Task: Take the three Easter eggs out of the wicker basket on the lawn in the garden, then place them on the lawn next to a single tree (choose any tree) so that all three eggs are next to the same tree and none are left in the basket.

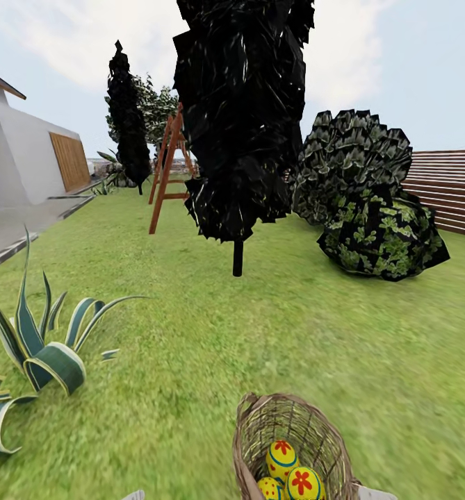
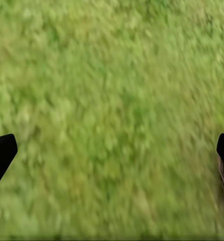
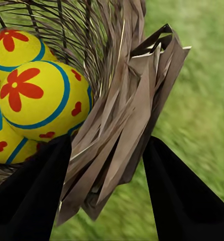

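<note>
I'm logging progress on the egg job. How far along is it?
No egg is placed yet: all three Easter eggs sit in the wicker basket. In hand: the right claw straddles the basket's rim, one finger inside and one outside, apparently gripping it. The left claw hangs open over the lawn. Left: all three eggs must go beside one tree.

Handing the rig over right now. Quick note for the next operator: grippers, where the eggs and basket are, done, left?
Right gripper: fingers straddle the wicker basket rim, one inside, one outside; looks clamped on it.
Left gripper: open over bare lawn, empty.
Three Easter eggs: all in the basket, held above the lawn by the right gripper.
Done: none placed.
Left: pick a tree, put all three eggs beside it. Ahead stands a black cypress-like tree.
</note>
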